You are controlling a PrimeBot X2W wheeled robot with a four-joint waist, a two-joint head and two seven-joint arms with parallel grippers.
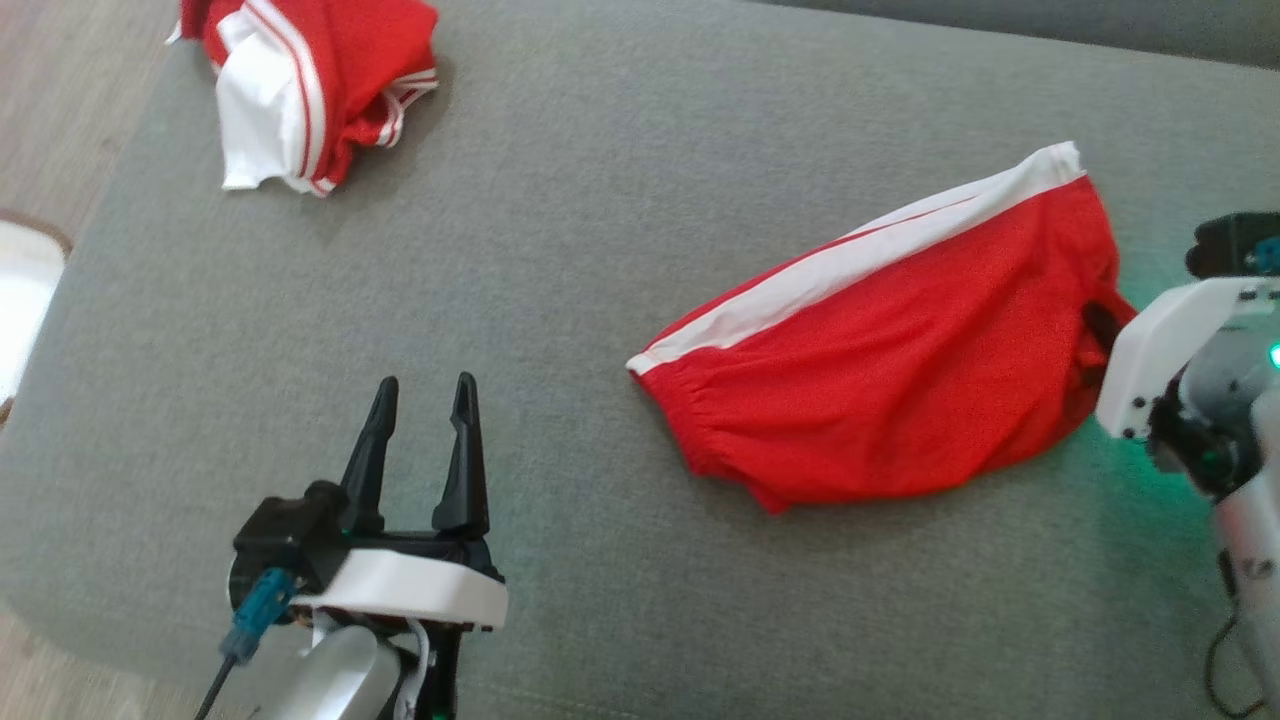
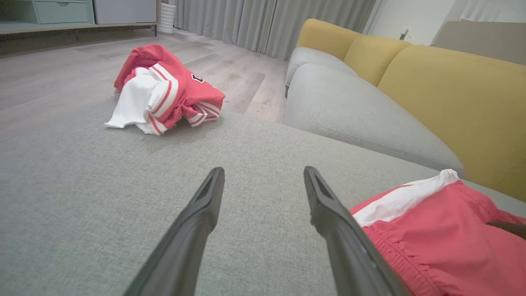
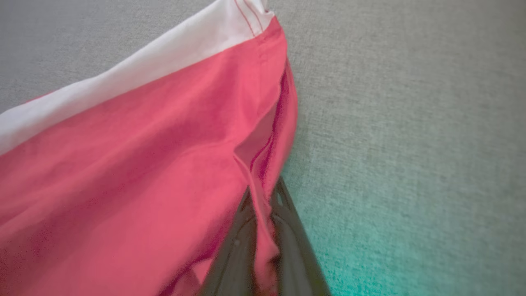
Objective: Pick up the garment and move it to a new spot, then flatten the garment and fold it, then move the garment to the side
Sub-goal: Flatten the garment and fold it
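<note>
Red shorts with a white side stripe (image 1: 880, 350) lie spread on the grey cushion (image 1: 560, 280), right of centre. My right gripper (image 1: 1100, 325) is at their right edge, shut on a fold of the red cloth (image 3: 263, 197), which runs between the two dark fingers (image 3: 234, 255). The shorts (image 2: 431, 230) also show at the lower right of the left wrist view. My left gripper (image 1: 425, 395) hovers over bare cushion at the lower left, open with nothing between its fingers (image 2: 197, 218), well left of the shorts.
A crumpled red and white garment (image 1: 310, 80) lies at the cushion's far left corner, also seen as the crumpled garment (image 2: 164, 90). A grey and yellow sofa (image 2: 411, 90) stands beyond the cushion. Wooden floor (image 1: 60, 110) lies past the left edge.
</note>
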